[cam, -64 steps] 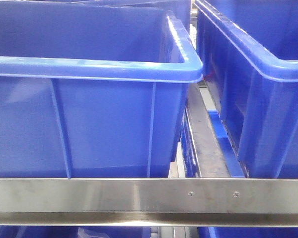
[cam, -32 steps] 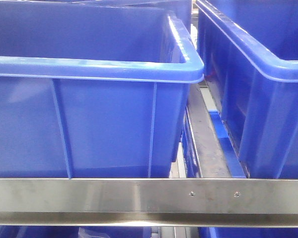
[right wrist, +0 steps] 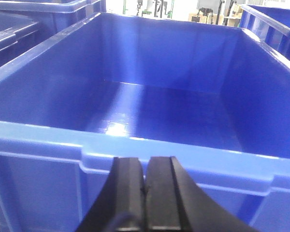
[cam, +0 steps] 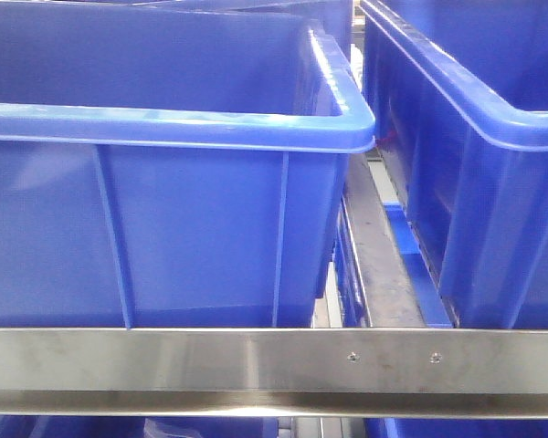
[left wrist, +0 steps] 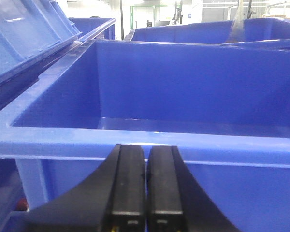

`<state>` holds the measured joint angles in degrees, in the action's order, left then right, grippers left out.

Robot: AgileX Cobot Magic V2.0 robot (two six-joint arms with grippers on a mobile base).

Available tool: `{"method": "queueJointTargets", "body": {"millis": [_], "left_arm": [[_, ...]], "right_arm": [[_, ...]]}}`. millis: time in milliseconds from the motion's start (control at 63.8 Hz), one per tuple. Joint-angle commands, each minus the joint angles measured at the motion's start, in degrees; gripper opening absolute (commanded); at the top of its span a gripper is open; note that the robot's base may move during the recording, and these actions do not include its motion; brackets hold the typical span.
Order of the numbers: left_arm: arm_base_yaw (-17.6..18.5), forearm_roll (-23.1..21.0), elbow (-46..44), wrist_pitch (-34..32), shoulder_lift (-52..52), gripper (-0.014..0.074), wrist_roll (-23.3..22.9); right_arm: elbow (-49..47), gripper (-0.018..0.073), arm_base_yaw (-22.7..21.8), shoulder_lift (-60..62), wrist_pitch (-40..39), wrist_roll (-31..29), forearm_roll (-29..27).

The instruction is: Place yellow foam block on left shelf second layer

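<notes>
Two grippers sit nearest the wrist cameras, and both have their black fingers pressed together with nothing between them: the left gripper faces the near wall of a blue bin, and the right gripper faces the near rim of another blue bin. Neither holds the yellow foam block, which appears in none of the views. What shows of the bin floor in the right wrist view is bare, and the floor of the bin in the left wrist view is mostly hidden behind its front wall, so it cannot be said whether the block lies there. Judged from this, either the block has not been picked up yet or it is already set down somewhere out of sight; the pictures do not settle which.

Just beyond the arms, in the front-facing view, a brushed steel shelf rail runs across the bottom, with two blue crates standing on the level behind it, the left crate and the right crate a little apart, a grey metal strut showing in the gap. Farther back, more blue bins line up, and a bright workshop background shows through the wrist views.
</notes>
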<state>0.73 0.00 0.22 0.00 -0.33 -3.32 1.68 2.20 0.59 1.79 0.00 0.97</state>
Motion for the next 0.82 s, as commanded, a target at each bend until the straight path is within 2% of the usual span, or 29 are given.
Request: {"method": "queueJointTargets", "body": {"millis": [0, 800], "left_arm": [[0.06, -0.32, 1.53, -4.68, -1.15, 0.0124, -0.19], [0.06, -0.32, 1.53, -4.68, -1.15, 0.0124, -0.19]], "right_arm": [[-1.19, 0.0055, -0.12, 1.07, -5.42, -0.73, 0.61], [-1.19, 0.0055, -0.12, 1.07, -5.42, -0.73, 0.61]]}}
